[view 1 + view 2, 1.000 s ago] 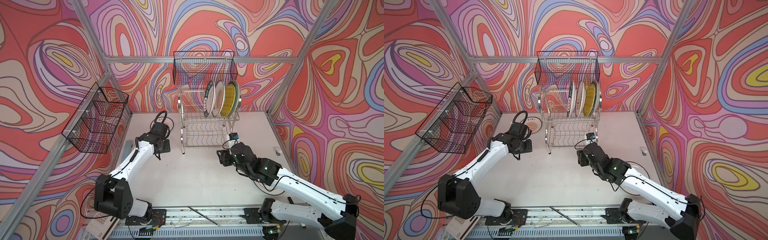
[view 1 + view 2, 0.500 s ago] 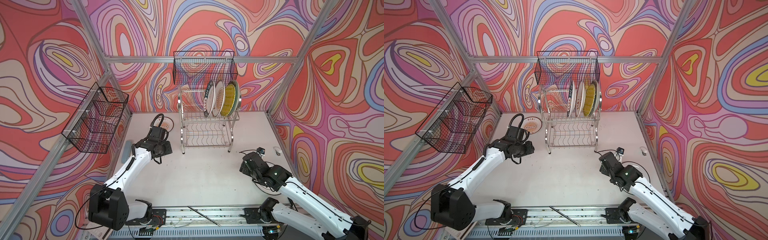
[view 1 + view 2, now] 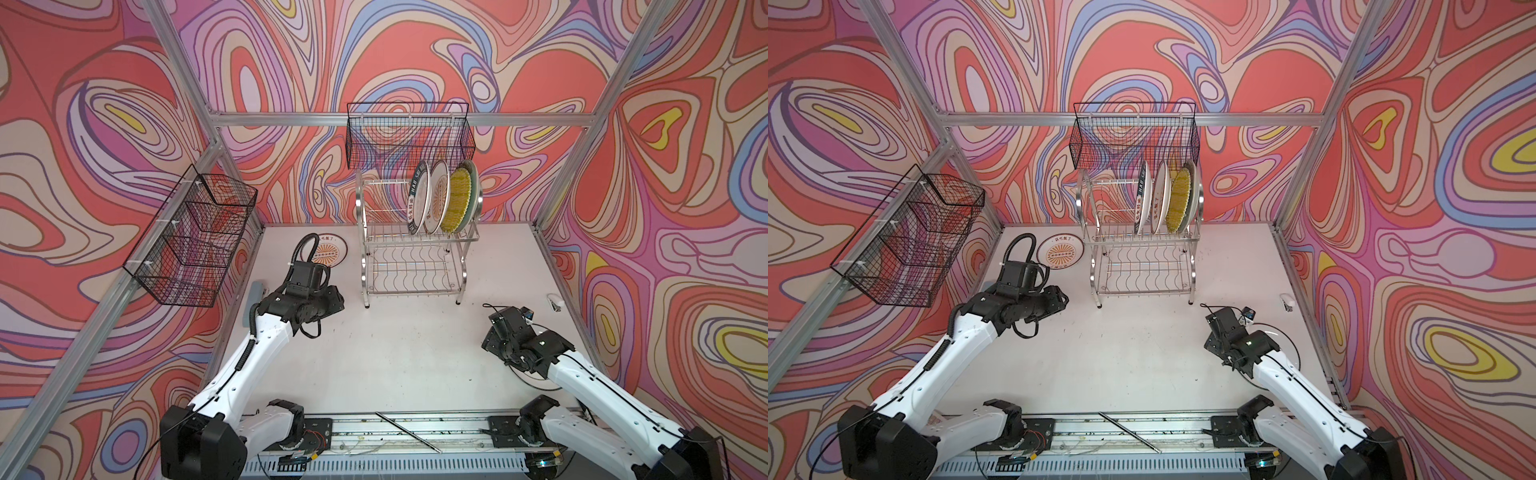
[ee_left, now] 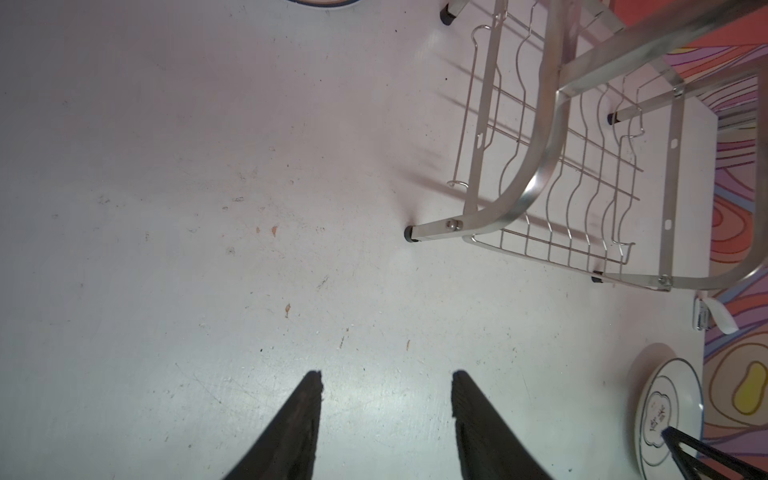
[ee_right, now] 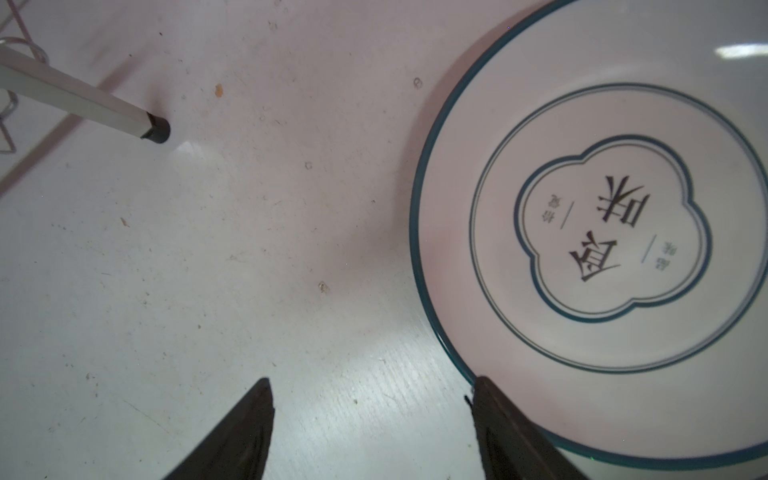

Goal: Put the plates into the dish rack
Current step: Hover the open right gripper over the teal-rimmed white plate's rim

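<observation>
The chrome dish rack (image 3: 415, 266) (image 3: 1142, 270) stands at the back middle. Its upper tier holds several upright plates: green-lettered rim (image 3: 417, 197), orange sunburst (image 3: 437, 199), yellow woven-look (image 3: 458, 199). Another orange-sunburst plate (image 3: 332, 249) (image 3: 1060, 251) lies flat left of the rack. A black-ringed white plate (image 5: 602, 232) (image 4: 669, 411) lies at the right, mostly under my right arm in both top views. My right gripper (image 5: 370, 384) is open, one finger (image 5: 511, 428) over that plate's rim. My left gripper (image 4: 386, 376) is open over bare table near the rack's front left foot.
Black mesh baskets hang on the back wall (image 3: 409, 137) and the left wall (image 3: 191, 237). A small white clip (image 3: 555, 301) lies by the right wall. A thin metal rod (image 3: 409, 426) rests on the front rail. The rack's foot (image 5: 156, 131) is near my right gripper.
My right arm has swung from in front of the rack to the right, over the black-ringed plate, and its jaws have opened wider. My left arm has drawn back slightly toward the front.
</observation>
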Motion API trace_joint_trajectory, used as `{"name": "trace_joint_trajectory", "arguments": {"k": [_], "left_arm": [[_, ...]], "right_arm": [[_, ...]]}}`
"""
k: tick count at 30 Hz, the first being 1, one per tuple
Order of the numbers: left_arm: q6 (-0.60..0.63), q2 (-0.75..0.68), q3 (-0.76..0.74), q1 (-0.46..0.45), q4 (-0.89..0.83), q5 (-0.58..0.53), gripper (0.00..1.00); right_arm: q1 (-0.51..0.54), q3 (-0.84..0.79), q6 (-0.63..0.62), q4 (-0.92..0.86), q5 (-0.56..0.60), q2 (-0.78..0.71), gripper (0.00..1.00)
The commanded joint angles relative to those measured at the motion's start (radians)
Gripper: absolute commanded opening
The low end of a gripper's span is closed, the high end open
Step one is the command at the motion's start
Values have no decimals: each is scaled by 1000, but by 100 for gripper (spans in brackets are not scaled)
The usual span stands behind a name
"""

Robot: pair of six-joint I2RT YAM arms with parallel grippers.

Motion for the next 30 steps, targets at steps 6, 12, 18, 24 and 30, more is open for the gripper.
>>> {"name": "trace_joint_trajectory", "arguments": {"k": [6, 12, 18, 24, 30], "left_arm": [[-44, -53, -3, -6, -2, 61, 54], [-38, -51, 2, -5, -5, 71, 54], [-29, -62, 4, -6, -13, 68, 54], [-26, -65, 2, -6, -19, 67, 54], [-14, -69, 14, -6, -33, 63, 54]], "right_arm": [[-21, -55, 24, 40, -18, 0, 77], [-24, -79, 24, 67, -43, 23, 76], [-25, -89, 14, 85, -55, 8, 75], [-24, -71, 3, 85, -38, 35, 74], [-36, -49, 6, 77, 2, 55, 75]]}}
